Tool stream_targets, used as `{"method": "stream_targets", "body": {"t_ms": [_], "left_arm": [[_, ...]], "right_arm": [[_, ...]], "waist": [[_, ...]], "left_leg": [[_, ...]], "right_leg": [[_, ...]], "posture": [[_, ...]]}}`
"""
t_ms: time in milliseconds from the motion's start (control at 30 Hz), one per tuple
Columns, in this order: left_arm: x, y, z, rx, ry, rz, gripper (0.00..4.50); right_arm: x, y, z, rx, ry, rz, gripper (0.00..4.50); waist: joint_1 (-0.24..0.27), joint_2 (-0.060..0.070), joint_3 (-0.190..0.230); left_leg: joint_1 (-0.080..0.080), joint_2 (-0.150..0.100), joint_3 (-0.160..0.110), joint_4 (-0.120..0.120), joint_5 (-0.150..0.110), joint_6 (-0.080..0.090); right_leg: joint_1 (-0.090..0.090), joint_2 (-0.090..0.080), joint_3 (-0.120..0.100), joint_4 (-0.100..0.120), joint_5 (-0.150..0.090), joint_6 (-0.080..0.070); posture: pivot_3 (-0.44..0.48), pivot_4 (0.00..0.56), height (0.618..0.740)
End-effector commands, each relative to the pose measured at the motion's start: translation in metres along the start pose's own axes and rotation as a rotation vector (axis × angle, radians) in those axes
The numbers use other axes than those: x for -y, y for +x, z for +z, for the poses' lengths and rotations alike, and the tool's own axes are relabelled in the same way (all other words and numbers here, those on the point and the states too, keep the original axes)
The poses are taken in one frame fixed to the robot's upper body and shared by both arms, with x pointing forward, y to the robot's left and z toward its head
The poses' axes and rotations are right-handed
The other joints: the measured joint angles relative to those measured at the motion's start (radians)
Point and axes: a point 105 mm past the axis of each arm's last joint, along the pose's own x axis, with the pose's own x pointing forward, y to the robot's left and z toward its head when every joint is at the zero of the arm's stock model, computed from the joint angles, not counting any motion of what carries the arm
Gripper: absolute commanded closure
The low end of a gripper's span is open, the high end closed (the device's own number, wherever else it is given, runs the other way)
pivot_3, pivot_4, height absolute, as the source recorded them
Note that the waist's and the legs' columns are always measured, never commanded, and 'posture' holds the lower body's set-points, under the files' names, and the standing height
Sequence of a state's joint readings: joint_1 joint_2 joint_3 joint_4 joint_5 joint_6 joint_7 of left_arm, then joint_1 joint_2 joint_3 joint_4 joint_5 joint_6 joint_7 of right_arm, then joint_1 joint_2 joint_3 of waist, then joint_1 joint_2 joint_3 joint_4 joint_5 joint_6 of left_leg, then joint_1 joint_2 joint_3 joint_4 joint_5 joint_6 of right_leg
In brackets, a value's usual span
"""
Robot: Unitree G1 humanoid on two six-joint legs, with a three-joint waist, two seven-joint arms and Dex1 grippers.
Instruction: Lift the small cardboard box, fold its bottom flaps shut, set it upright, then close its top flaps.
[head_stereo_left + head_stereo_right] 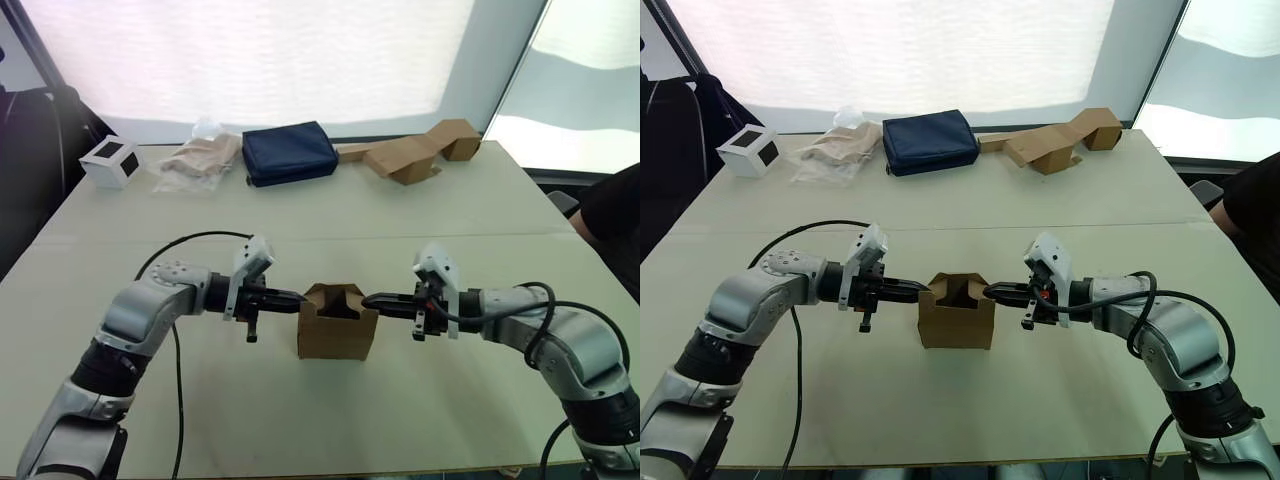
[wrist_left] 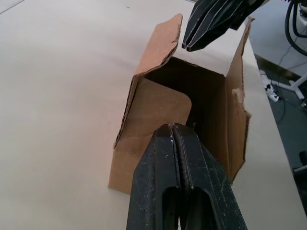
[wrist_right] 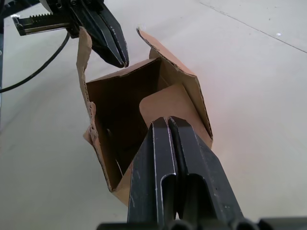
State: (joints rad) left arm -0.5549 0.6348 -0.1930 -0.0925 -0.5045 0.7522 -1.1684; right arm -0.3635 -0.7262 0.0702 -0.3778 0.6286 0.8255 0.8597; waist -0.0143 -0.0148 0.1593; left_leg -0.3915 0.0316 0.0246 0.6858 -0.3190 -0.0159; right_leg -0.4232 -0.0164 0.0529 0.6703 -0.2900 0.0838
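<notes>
The small cardboard box (image 1: 338, 328) stands upright on the table's near middle, top open, with its flaps partly raised and one rounded flap leaning inward. My left gripper (image 1: 296, 298) is shut, its tip at the box's left top edge. My right gripper (image 1: 370, 299) is shut too, its tip at the right top edge. In the left wrist view the shut fingers (image 2: 178, 158) point over the inward-leaning flap of the box (image 2: 144, 120), with the other gripper's tip across the opening. The right wrist view mirrors this over the box (image 3: 120, 105).
Along the table's far edge lie a white cube with black squares (image 1: 110, 160), a crumpled plastic bag (image 1: 200, 160), a navy pouch (image 1: 290, 152) and a long zigzag-folded cardboard piece (image 1: 415, 152). A person's dark sleeve (image 1: 615, 215) shows at the right edge.
</notes>
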Motion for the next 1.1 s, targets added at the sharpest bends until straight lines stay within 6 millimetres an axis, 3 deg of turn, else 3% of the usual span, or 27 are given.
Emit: {"method": "stream_targets", "body": {"t_ms": [33, 400, 733, 867, 933, 1100], "left_arm": [[-0.001, 0.004, 0.000, -0.018, 0.064, 0.004, 4.48], [-0.005, 0.008, -0.005, -0.014, 0.082, 0.022, 4.48], [-0.014, -0.025, 0.037, 0.176, -0.013, 0.030, 4.48], [-0.045, -0.031, 0.036, 0.175, -0.027, 0.134, 4.48], [-0.061, -0.028, 0.026, 0.161, -0.049, 0.174, 4.48], [-0.081, -0.006, 0.000, 0.117, -0.109, 0.166, 4.48]], "right_arm": [[0.001, 0.003, 0.002, -0.016, -0.049, 0.015, 4.50], [0.006, 0.008, -0.010, -0.053, -0.058, 0.030, 4.50], [0.007, -0.029, 0.031, 0.121, -0.017, 0.001, 4.50], [0.006, -0.047, 0.043, 0.154, -0.047, -0.071, 4.50], [-0.002, -0.047, 0.051, 0.184, -0.051, -0.069, 4.50], [-0.051, -0.028, 0.061, 0.183, -0.075, 0.085, 4.50]], "waist": [[0.000, 0.000, 0.000], [0.001, 0.000, 0.000], [0.001, 0.000, 0.000], [0.002, 0.000, 0.000], [0.003, 0.000, 0.000], [0.001, 0.000, 0.000]], "left_leg": [[0.000, 0.000, 0.000, 0.000, 0.000, 0.000], [0.000, 0.000, 0.000, 0.000, 0.000, 0.000], [0.000, 0.000, 0.000, 0.000, 0.000, 0.000], [0.000, 0.000, 0.000, 0.000, 0.000, 0.000], [0.000, 0.000, 0.000, 0.000, 0.000, 0.000], [0.000, 0.000, 0.000, 0.000, 0.000, 0.000]], "right_leg": [[0.000, 0.000, 0.000, 0.000, 0.000, 0.000], [0.000, 0.000, 0.000, 0.000, 0.000, 0.000], [0.000, 0.000, 0.000, 0.000, 0.000, 0.000], [0.000, 0.000, 0.000, 0.000, 0.000, 0.000], [0.000, 0.000, 0.000, 0.000, 0.000, 0.000], [0.000, 0.000, 0.000, 0.000, 0.000, 0.000]], "posture": [[0.000, 0.150, 0.740], [0.000, 0.150, 0.740], [0.000, 0.150, 0.740], [0.000, 0.150, 0.740], [0.000, 0.150, 0.740], [0.000, 0.150, 0.740]]}}
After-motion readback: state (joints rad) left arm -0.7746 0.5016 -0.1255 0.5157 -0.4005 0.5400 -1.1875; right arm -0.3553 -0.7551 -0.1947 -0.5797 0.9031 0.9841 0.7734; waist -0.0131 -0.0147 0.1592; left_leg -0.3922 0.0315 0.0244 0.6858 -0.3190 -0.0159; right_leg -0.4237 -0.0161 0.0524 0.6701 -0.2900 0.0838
